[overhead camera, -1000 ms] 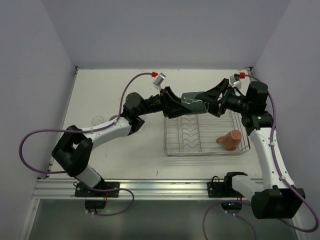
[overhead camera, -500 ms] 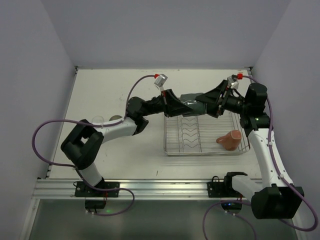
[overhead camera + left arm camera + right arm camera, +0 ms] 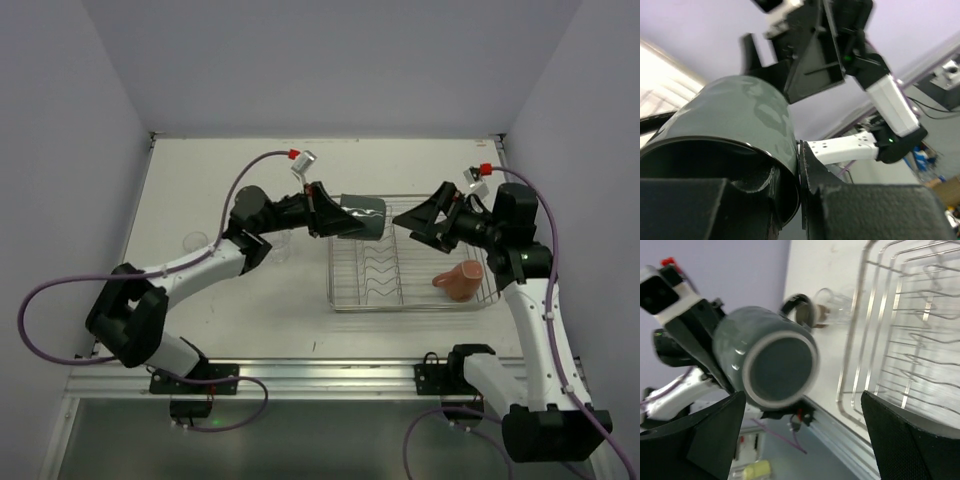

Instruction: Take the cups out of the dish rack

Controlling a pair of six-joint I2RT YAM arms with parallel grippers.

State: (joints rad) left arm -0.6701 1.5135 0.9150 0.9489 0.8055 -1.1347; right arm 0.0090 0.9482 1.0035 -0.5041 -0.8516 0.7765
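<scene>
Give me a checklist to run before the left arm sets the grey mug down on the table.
1. Left gripper holds grey mug: ok, fingers clamp its wall.
2. Right gripper free of the mug: ok, open and apart from it.
3. Mug clear of dish rack: cannot tell, it hangs by the far left corner.
4. Obstacles left of the rack: not ok, a clear tumbler stands close by the left arm.
5. Rack emptied: not ok, pink cup lies inside.
</scene>
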